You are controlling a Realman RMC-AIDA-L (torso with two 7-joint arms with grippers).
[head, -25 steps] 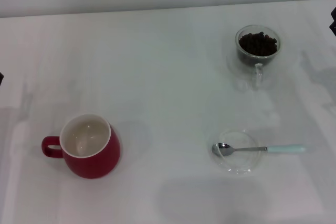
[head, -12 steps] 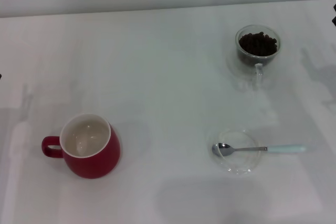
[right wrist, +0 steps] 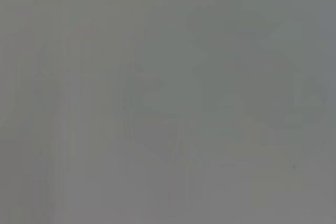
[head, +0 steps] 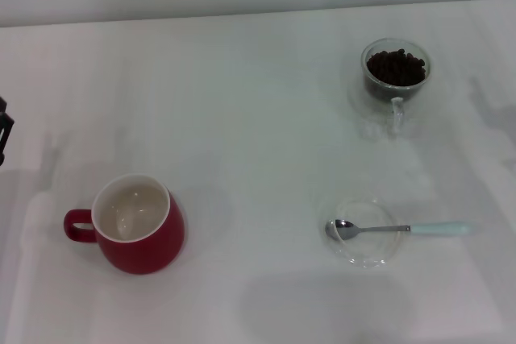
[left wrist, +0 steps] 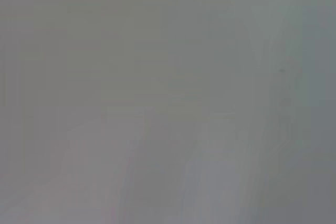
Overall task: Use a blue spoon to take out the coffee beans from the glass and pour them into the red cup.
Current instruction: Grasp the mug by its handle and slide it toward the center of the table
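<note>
The blue spoon [head: 398, 229] is lying flat near the worktop's front right corner, its long axis running parallel to the front edge: the shiny bowl is pointing toward the left side and resting face up on a flat clear glass saucer [head: 367, 233], while the pale blue handle is reaching out past the saucer's rim toward the right edge. Farther back on the right side, close to the rear edge, the glass [head: 395, 71] is standing upright with its clear handle turned toward the front edge, roughly toward the saucer; the coffee beans [head: 396, 67] are filling it in a dark heap to just under the rim. Well apart from both, near the front left corner, the red cup [head: 137, 224] is standing upright, its white inside showing and its loop handle pointing toward the left edge. Nothing is standing on the open stretch of worktop between spoon, glass and cup. At the left edge, about halfway back, a dark sliver of the left gripper [head: 4, 130] is peeking into the head view; too little of it is showing to tell whether its fingers are apart or together. The right gripper is showing in none of the views. The worktop [head: 242, 118] is plain white and matte, meeting a pale wall along its rear edge. Both wrist views are showing only a featureless grey blur.
</note>
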